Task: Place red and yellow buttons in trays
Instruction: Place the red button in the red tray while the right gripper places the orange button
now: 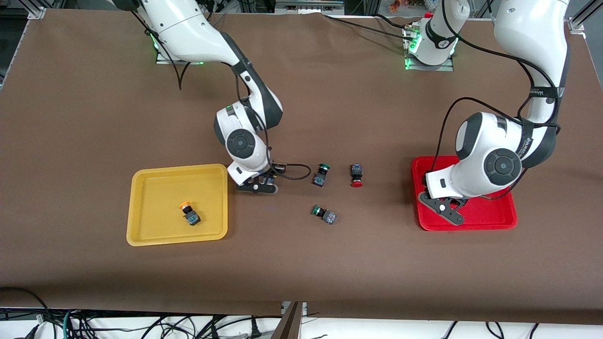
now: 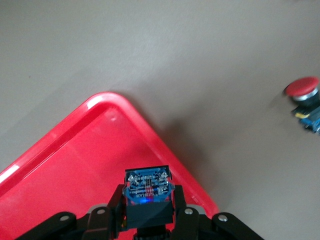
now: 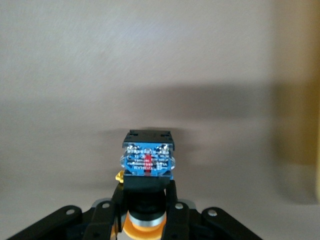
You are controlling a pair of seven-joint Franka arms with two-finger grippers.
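My right gripper (image 1: 256,186) is shut on a yellow-capped button (image 3: 148,161) and holds it low over the table, close beside the yellow tray (image 1: 158,195). Another yellow-capped button (image 1: 190,213) lies in that tray. My left gripper (image 1: 445,210) is over the red tray (image 1: 492,214), at the end toward the right arm. It is shut on a dark-bodied button (image 2: 148,186) whose cap is hidden. The red tray's corner (image 2: 75,165) lies under it. A red-capped button (image 1: 356,175) lies on the table between the trays and also shows in the left wrist view (image 2: 303,88).
Two green-capped buttons lie on the brown cloth mid-table. One (image 1: 321,174) is beside the red-capped button, the other (image 1: 324,214) is nearer the front camera. A black cable (image 1: 294,172) loops out from the right wrist toward them.
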